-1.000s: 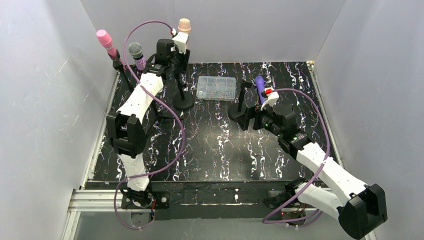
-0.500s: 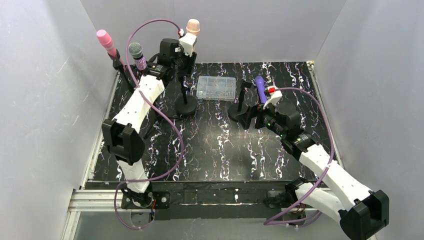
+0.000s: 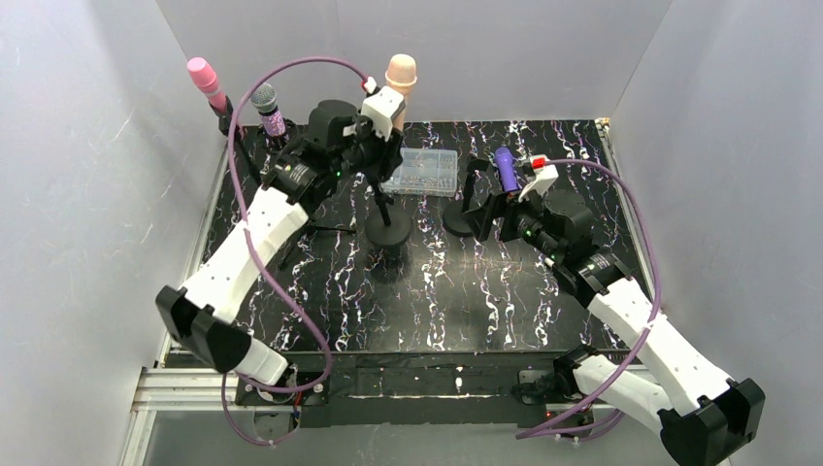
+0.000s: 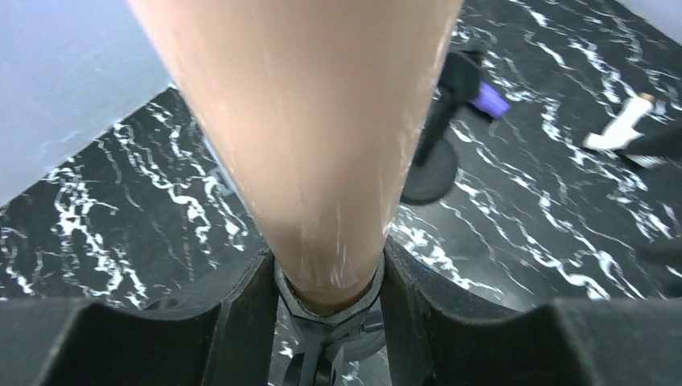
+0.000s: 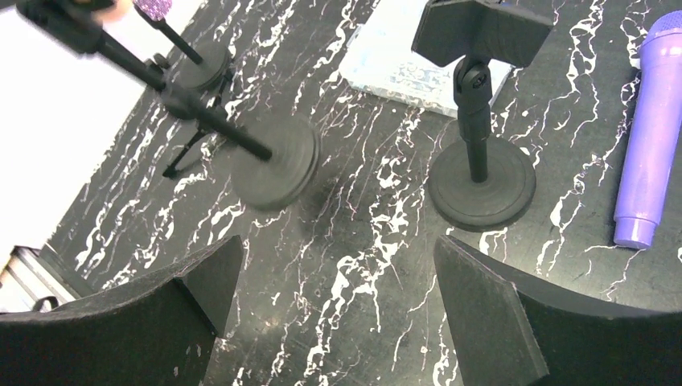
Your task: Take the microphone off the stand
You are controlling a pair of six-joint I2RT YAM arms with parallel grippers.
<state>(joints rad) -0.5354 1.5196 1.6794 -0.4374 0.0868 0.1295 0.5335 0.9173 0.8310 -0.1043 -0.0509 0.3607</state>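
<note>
Mic (image 3: 401, 70), peach, top centre of the overhead frame — left gripper (image 4: 326, 277) clamped on its body, stand (image 3: 388, 230) clipped on beneath. Right gripper (image 5: 338, 273) centre right — jaws spread wide, grasping nothing.

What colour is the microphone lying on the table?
The microphone is purple; see right wrist view.

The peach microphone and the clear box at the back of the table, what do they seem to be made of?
Peach microphone: likely plastic, smooth with a soft sheen; the left wrist view shows faint glints on an even surface.
Clear box: probably hard transparent plastic; small contents show through it.
</note>
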